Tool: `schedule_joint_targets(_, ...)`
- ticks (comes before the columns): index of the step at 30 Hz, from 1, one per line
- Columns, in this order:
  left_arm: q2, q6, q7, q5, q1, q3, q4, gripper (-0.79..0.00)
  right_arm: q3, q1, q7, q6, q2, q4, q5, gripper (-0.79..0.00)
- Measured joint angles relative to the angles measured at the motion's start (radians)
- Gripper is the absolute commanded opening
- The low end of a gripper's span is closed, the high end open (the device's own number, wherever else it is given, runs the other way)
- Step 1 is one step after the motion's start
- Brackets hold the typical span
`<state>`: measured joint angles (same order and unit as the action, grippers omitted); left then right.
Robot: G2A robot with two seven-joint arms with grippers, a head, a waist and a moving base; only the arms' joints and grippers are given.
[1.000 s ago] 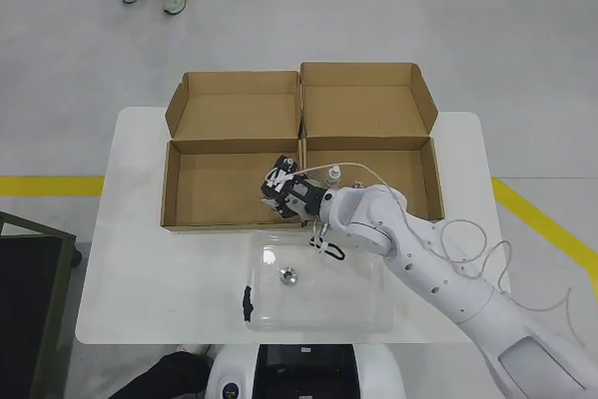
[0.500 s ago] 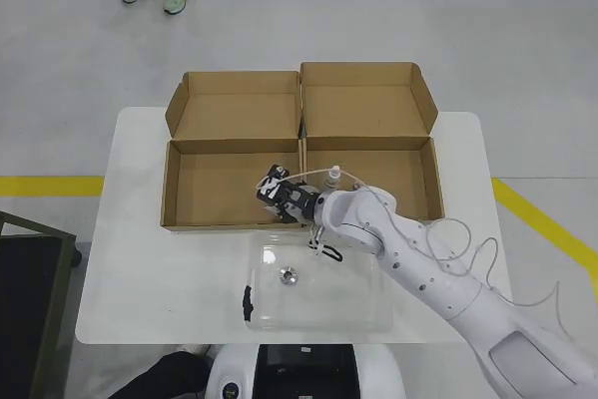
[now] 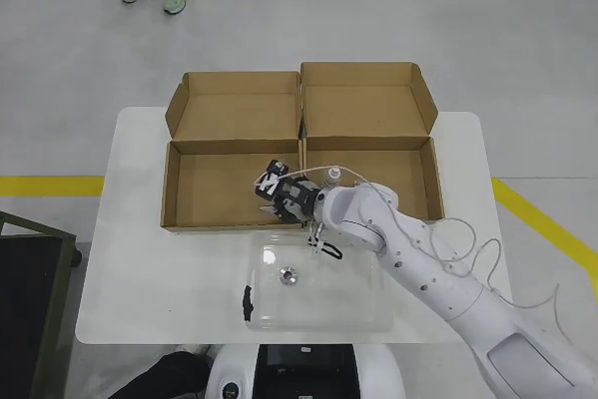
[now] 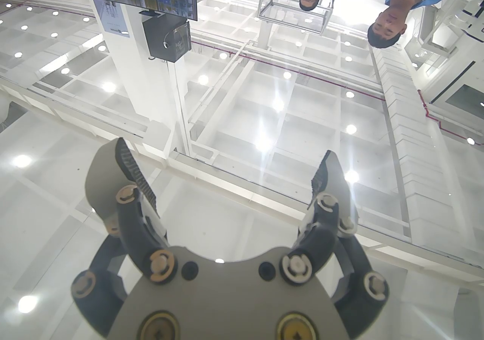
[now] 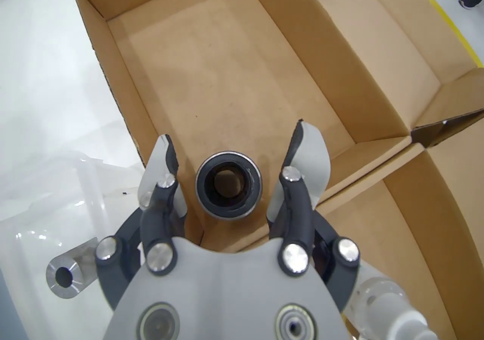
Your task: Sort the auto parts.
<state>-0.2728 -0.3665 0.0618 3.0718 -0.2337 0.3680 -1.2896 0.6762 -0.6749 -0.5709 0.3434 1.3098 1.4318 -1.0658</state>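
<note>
My right gripper (image 5: 234,133) hangs open over the near right corner of the left cardboard box (image 5: 211,65). A black-and-steel bearing ring (image 5: 228,186) is falling toward the box floor between the spread fingers, touching neither of them. From above, the right gripper (image 3: 272,188) sits at the box's (image 3: 219,190) right end, and the ring is hidden under it. My left gripper (image 4: 225,149) points up at the ceiling, open and holding nothing.
A second cardboard box (image 3: 408,170) adjoins on the right. Nearer the table's front edge stands a clear plastic tray (image 3: 328,299) holding a small metal cylinder (image 3: 288,276), with a black part (image 3: 247,301) on the tray's left rim. The cylinder (image 5: 64,275) also shows beside my right wrist.
The right arm has shifted slightly to the left over the left box.
</note>
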Motion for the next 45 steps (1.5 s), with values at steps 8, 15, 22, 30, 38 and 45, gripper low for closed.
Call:
schedule_joint_targets(8,0.000,0.000,0.000,0.000,0.000,0.000,0.000,0.000,0.085,-0.093,-0.003,0.055,-0.033,0.230,-0.051,-0.031)
schedule_joint_targets(15,0.000,0.000,0.000,0.000,0.000,0.000,0.000,0.000,0.157,-0.242,-0.017,0.141,-0.073,0.409,-0.123,0.000)
schedule_joint_targets(22,0.000,0.000,0.000,0.000,0.000,0.000,0.000,0.000,0.206,-0.387,0.000,0.240,-0.109,0.482,-0.225,0.000)
schedule_joint_targets(30,0.000,0.000,0.000,0.000,0.000,0.000,0.000,0.000,0.232,-0.477,0.009,0.328,-0.133,0.488,-0.294,-0.012)
schedule_joint_targets(38,0.000,0.000,0.000,0.000,0.000,0.000,0.000,0.000,0.216,-0.503,0.015,0.352,-0.138,0.463,-0.339,-0.037)
schedule_joint_targets(45,0.000,0.000,0.000,0.000,0.000,0.000,0.000,0.000,0.197,-0.495,0.020,0.346,-0.135,0.413,-0.350,-0.068)
